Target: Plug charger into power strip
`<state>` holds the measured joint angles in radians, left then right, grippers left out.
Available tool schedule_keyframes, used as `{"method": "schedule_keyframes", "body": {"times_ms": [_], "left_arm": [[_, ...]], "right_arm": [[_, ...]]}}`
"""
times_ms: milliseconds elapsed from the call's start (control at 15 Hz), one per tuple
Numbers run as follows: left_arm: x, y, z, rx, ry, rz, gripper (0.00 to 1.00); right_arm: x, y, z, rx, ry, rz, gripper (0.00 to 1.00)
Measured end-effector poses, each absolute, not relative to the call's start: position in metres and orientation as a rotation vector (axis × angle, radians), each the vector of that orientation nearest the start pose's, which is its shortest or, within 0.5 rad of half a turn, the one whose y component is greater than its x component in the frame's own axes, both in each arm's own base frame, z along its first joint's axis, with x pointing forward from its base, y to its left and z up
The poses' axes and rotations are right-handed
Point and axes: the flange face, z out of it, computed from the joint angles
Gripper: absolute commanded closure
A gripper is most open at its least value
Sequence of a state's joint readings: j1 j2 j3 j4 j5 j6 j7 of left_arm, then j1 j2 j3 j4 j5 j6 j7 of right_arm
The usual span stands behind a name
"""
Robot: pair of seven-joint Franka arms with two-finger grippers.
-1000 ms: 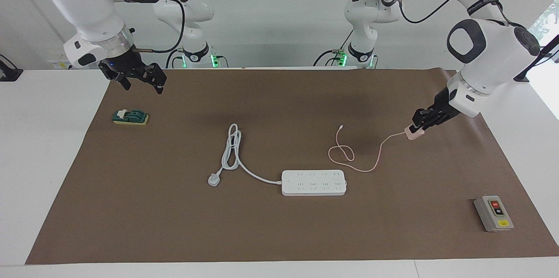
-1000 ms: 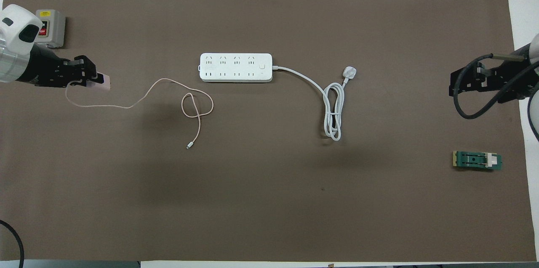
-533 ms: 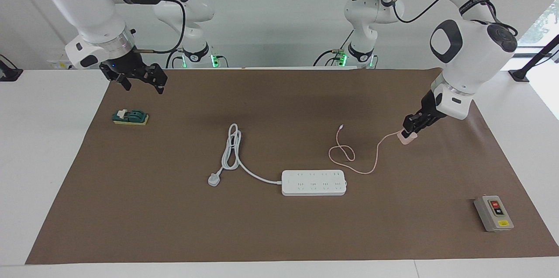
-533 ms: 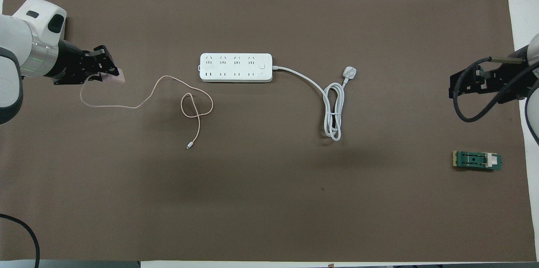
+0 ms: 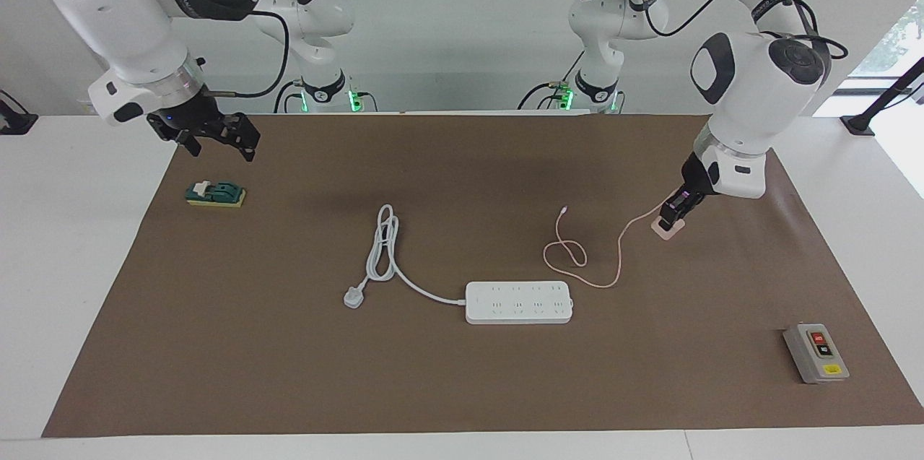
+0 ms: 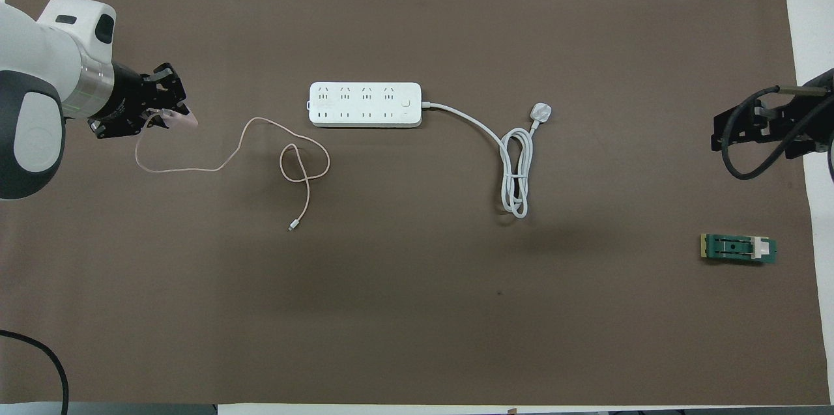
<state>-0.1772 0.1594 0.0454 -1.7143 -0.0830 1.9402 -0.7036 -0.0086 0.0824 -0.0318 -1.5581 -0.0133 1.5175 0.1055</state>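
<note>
While the left claw (image 5: 671,219) grips the charger (image 5: 665,227) (no legible labels), the right claw (image 5: 214,144) gapes.

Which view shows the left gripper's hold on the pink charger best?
The facing view: the left gripper is shut on the charger, seen from the side. In the overhead view only the charger's edge shows past the gripper.

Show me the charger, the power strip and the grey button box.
charger (image 5: 665,227), facing view, pink cube's bottom corner.
power strip (image 6: 365,104), overhead view, middle of socket face.
grey button box (image 5: 816,353), facing view, its top face.
</note>
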Motion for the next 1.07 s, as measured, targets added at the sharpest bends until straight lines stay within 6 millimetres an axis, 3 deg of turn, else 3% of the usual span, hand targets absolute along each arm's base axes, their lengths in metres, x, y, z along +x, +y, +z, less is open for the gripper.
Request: {"method": "schedule_keyframes", "body": {"times_ms": [400, 667, 1067], "left_arm": [[0.610, -0.083, 0.495, -2.844, -1.530, 0.007, 1.00], [0.610, -0.093, 0.509, -2.657, -1.831, 0.035, 1.00], [0.637, -0.172, 0.490, -2.516, -2.010, 0.051, 1.00]], "right_arm": [[0.568, -0.023, 0.588, -3.148, 0.226, 0.170, 0.00], [0.563, -0.023, 0.598, -3.148, 0.226, 0.140, 0.00], [0.562, -0.022, 0.601, -3.148, 0.225, 0.133, 0.00]]}}
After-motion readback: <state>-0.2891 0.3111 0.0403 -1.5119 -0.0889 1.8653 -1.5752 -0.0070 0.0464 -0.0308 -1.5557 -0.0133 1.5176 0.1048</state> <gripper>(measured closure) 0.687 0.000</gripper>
